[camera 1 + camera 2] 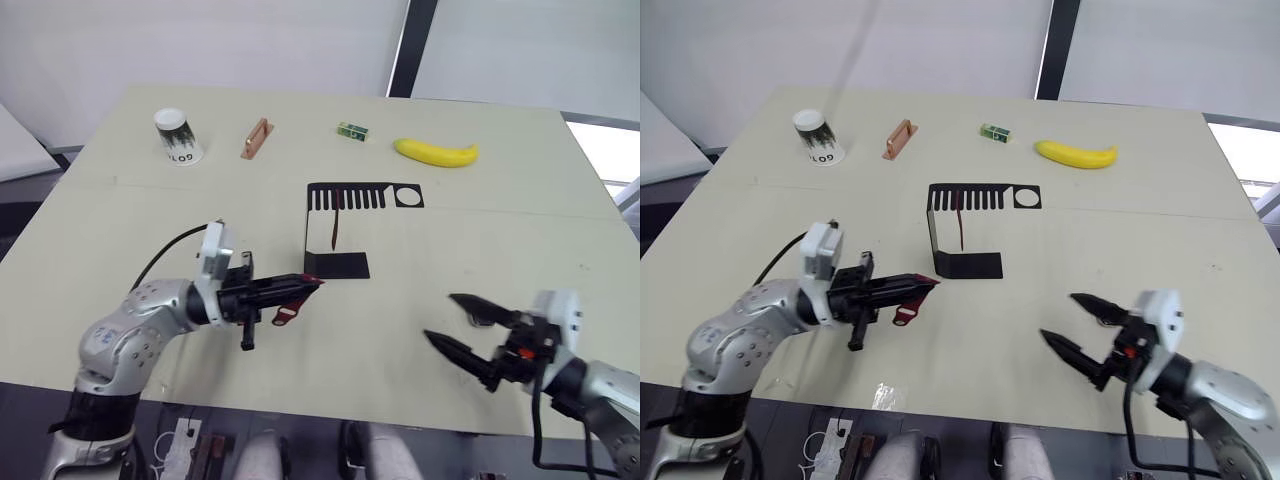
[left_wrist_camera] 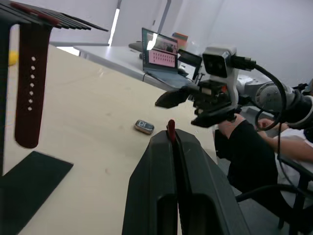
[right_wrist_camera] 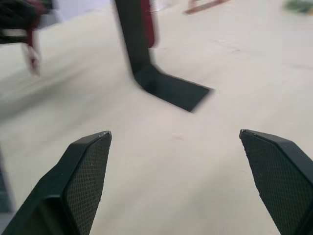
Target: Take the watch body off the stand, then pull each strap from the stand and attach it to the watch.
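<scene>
The left hand [image 1: 300,287] is pinching one dark-red strap [image 1: 289,311] beside the stand's [image 1: 340,265] base, so that strap is off. The other strap [image 2: 29,83] is hanging from the comb slots. The watch body [image 2: 144,127] is lying on the bench [image 1: 500,230] (apparently unstrapped). The right hand [image 1: 455,322] is spread, holding nothing.

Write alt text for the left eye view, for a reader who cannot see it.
The left gripper is shut on a dark-red strap well above the table, beside the base of a black stand where a second strap hangs. The right gripper hovers open near the table's front edge. A cup, copper bar, green block and banana line the far side.
</scene>
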`<state>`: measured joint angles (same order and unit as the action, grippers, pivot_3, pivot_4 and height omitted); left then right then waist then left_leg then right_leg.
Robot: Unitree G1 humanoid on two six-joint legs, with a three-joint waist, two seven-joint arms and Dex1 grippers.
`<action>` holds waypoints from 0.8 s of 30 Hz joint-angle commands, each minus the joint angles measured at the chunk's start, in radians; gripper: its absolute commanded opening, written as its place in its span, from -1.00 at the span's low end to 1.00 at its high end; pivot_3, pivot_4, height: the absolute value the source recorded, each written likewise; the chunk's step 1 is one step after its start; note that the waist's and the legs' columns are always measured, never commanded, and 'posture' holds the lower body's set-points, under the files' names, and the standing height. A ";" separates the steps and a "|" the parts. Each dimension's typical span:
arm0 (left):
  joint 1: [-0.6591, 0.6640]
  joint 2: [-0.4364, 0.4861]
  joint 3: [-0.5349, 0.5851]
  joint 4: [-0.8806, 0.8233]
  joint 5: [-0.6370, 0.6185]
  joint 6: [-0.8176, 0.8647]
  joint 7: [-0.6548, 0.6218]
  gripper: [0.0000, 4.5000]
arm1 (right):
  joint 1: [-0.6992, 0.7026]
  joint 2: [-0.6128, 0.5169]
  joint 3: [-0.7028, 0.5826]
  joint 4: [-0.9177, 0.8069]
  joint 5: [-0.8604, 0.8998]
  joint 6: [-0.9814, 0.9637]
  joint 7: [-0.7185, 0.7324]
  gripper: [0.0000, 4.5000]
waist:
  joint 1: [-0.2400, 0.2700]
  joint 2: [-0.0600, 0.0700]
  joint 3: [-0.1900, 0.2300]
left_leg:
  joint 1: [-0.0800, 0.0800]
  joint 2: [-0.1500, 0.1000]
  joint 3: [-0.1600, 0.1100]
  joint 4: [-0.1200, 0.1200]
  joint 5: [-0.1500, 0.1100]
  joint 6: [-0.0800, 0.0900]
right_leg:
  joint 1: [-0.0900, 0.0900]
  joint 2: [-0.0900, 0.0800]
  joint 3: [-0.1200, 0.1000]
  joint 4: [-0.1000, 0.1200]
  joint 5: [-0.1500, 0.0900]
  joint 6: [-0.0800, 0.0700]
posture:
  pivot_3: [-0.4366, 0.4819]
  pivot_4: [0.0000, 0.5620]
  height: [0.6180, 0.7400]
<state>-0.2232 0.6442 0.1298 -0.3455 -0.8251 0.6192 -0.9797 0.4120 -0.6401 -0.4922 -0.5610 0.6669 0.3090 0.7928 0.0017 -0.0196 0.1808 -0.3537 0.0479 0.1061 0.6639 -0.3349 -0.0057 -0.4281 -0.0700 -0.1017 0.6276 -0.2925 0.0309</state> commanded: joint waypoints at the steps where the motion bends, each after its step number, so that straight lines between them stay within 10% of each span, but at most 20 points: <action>1: 0.069 0.052 0.108 0.016 0.047 -0.081 -0.026 -1.00 | 0.090 0.048 -0.146 0.102 -0.108 -0.192 0.035 0.98 | 0.001 0.000 0.000 | 0.000 0.000 0.000 0.000 0.000 0.000 | 0.000 0.000 0.000 0.000 0.000 0.000 | -0.05 -0.47 1.00; 13: 0.145 0.079 0.325 0.338 0.263 -0.394 0.063 -1.00 | 0.261 0.150 -0.350 0.502 -0.189 -0.494 0.033 0.98 | -0.004 0.001 0.000 | 0.002 0.001 0.001 -0.002 -0.006 0.005 | 0.000 -0.001 0.000 0.000 -0.001 -0.002 | -0.05 -0.47 1.00; 24: 0.117 0.082 0.188 0.136 0.186 -0.255 0.015 -1.00 | 0.178 0.221 -0.154 0.104 -0.145 -0.209 -0.216 0.98 | -0.005 0.003 0.000 | 0.003 0.001 0.001 -0.002 -0.004 -0.001 | 0.000 -0.003 0.001 0.003 -0.001 -0.002 | -0.05 -0.47 1.00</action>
<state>-0.0971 0.7064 0.3372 -0.1382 -0.6077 0.3402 -0.9396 0.5880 -0.4222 -0.6641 -0.3539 0.4967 0.0066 0.6666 -0.0031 -0.0162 0.1805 -0.3511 0.0491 0.1067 0.6620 -0.3388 -0.0073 -0.4282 -0.0728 -0.1010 0.6309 -0.2938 0.0290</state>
